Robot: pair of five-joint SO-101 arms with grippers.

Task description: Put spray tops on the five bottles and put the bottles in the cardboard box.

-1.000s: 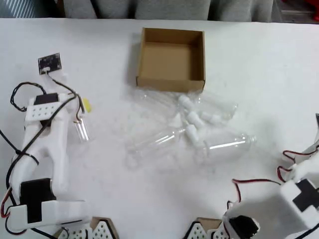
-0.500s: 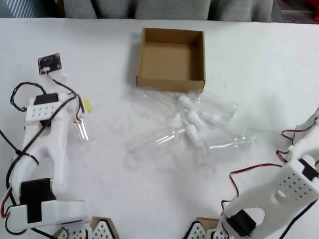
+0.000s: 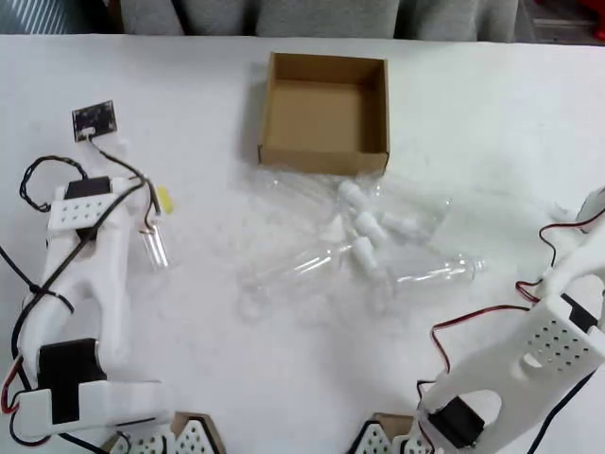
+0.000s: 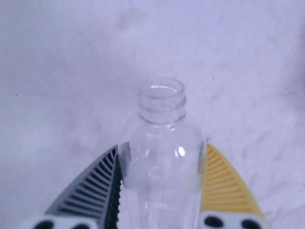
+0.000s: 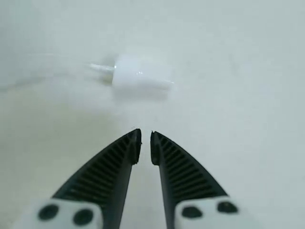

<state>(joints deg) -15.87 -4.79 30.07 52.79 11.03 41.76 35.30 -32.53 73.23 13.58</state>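
Note:
My left gripper (image 4: pixel 159 164) is shut on a small clear bottle (image 4: pixel 161 143), its grey and yellow fingers (image 4: pixel 224 179) pressing the bottle's sides; the bottle's neck is open, with no top on it. From above, that bottle (image 3: pixel 154 250) is at the table's left side with the left gripper (image 3: pixel 157 219). Several more clear bottles (image 3: pixel 295 269) lie in a loose heap in front of the cardboard box (image 3: pixel 326 151), with white spray tops (image 3: pixel 370 227) scattered among them. My right gripper (image 5: pixel 145 139) is slightly open and holds nothing, just short of a white spray top (image 5: pixel 142 77) lying on its side.
The cardboard box holds nothing and stands at the back centre. The right arm (image 3: pixel 544 345) stretches along the table's right edge. A small black board (image 3: pixel 94 118) on a wire lies at the far left. Both arms' bases stand at the front edge.
The right arm has unfolded from the front right corner and stretched out along the right edge, away from the front. The left arm and its bottle have kept still.

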